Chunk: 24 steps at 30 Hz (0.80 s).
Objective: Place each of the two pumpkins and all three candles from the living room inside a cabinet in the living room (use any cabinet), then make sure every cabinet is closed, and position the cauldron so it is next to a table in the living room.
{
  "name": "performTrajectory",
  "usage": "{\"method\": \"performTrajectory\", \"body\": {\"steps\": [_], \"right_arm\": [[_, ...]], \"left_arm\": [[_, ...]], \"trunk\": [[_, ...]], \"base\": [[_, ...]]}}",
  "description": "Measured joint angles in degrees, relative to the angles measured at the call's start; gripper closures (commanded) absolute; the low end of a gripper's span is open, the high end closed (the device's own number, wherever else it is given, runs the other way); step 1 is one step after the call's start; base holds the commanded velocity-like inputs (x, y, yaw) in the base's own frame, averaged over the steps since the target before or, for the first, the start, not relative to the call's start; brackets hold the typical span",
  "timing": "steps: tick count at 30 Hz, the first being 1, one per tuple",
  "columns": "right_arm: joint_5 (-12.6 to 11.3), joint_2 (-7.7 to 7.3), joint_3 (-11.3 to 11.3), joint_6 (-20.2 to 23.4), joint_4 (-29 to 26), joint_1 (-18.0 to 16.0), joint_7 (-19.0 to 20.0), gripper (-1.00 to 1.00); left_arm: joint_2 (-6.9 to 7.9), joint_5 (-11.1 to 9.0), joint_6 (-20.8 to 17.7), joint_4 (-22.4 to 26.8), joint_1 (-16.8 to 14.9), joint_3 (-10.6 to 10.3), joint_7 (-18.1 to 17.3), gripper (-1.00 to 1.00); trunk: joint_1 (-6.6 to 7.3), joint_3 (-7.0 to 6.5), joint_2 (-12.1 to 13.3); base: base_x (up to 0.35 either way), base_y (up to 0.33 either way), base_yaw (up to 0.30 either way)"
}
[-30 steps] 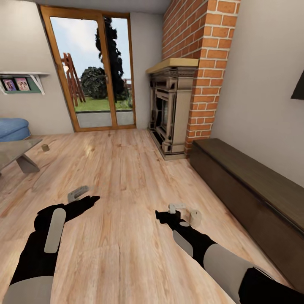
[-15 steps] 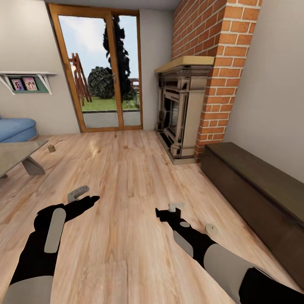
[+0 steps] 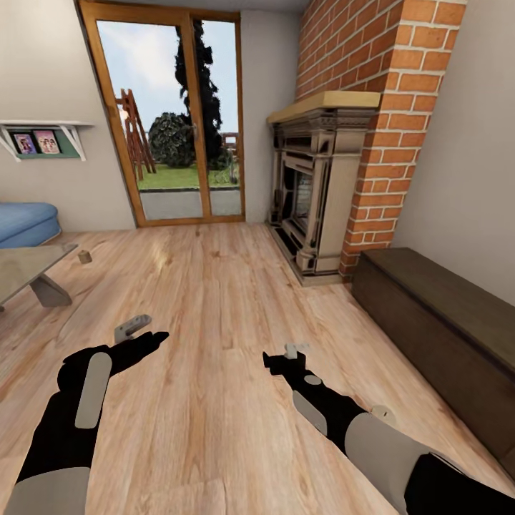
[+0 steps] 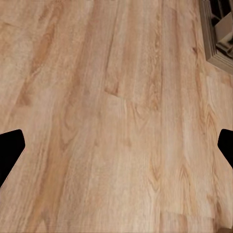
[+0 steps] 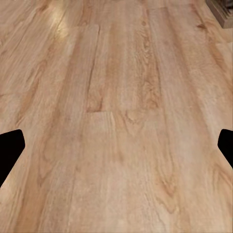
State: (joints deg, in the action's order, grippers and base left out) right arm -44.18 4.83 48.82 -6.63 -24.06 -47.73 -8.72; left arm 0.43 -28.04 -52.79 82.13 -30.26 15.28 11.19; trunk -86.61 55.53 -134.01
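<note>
The cabinet (image 3: 443, 315), a long low dark brown unit, runs along the right wall with its front flush. One beige candle (image 3: 383, 413) stands on the floor beside my right forearm, partly hidden by it. Another candle (image 3: 85, 256) sits far off on the floor by the corner of the pale grey table (image 3: 25, 268). My left gripper (image 3: 141, 333) and right gripper (image 3: 285, 355) hover open over bare floorboards, holding nothing. In both wrist views the black fingertips (image 4: 9, 148) (image 5: 9, 148) stand far apart over the wood. The pumpkins and the cauldron are out of view.
A stone fireplace (image 3: 315, 193) with a brick chimney stands just beyond the cabinet's far end. A glass door (image 3: 172, 121) fills the back wall. A blue sofa (image 3: 25, 222) and a wall shelf (image 3: 39, 139) are at the left. Wood floor stretches ahead.
The whole picture has shifted, so the camera has moved: the fireplace and cabinet look nearer, and the near candle has slid down beside my right forearm. Both arms hold the same pose.
</note>
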Motion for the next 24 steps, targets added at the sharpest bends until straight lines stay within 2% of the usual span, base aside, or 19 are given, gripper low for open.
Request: {"method": "performTrajectory", "body": {"steps": [24], "right_arm": [[0.1, 0.02, 0.0, 0.0, -0.2, 0.0, 0.1, -1.00]], "left_arm": [[-0.05, 0.0, 0.0, -0.1, 0.0, 0.0, 0.0, -1.00]], "trunk": [[0.00, 0.00, 0.0]], "base": [[0.325, 0.093, 0.000]]}}
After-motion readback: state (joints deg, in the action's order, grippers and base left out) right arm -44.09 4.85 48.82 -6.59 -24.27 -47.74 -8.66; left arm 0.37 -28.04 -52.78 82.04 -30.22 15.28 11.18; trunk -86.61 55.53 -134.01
